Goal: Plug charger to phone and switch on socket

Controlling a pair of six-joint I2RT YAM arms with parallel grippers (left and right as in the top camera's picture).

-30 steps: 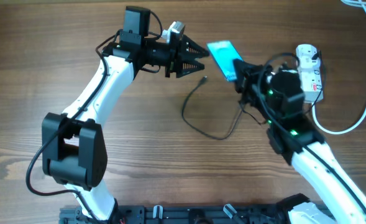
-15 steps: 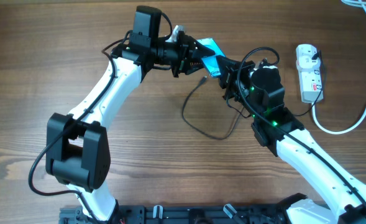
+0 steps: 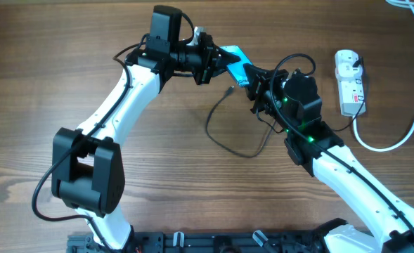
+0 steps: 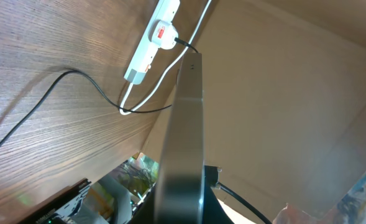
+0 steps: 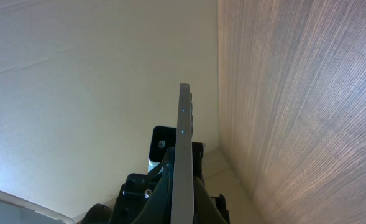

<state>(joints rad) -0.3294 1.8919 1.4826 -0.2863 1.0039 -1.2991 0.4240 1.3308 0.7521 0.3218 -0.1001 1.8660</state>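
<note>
- Right pincer (image 3: 257, 81) grips the phone's (image 3: 233, 56) 4 o'clock end.
- Left pincer (image 3: 219, 62) meets it at 9 o'clock; its grip, can't tell.
- Steady it before fetching the charger (image 3: 209, 128).

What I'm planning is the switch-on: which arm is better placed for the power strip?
Right. The power strip lies on that side, near the right claw holding the phone; the left claw is farther off.

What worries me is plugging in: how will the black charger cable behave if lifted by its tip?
Probably floppy: the charger lies in loose curves, so it would likely sag. Thin, likely light; its plug tip may swing.
</note>
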